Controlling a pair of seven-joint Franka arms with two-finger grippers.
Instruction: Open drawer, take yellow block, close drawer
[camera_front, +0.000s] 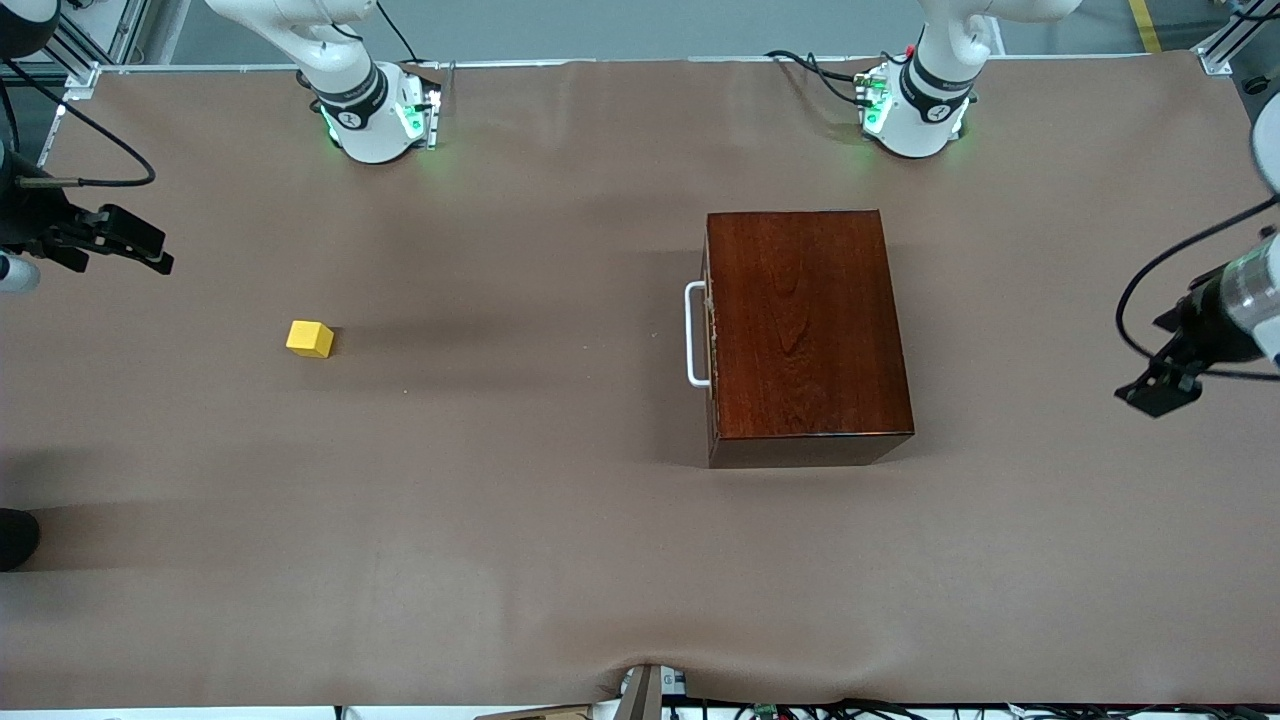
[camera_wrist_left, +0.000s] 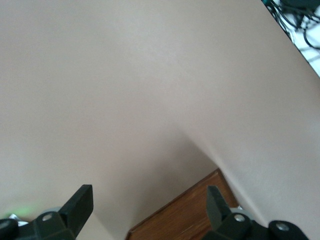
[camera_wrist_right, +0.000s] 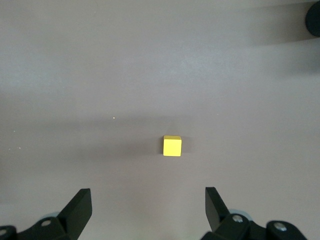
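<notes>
- While the right arm waits and the left arm moves at the table ends, the table (camera_front: 560, 560) carries a mahogany box (camera_front: 805, 325) toward the left arm's end.
- drawer (camera_front: 711, 340) fully pushed in, white handle (camera_front: 694, 334) facing the right arm's end; contents hidden.
- left gripper (camera_front: 1160, 390) over the left arm's end, fingers wide, empty.
- right gripper (camera_front: 130, 243) over the right arm's end, fingers wide, empty.
- yellow block (camera_front: 309, 339) on bare table toward the right arm's end, well apart from the box.
</notes>
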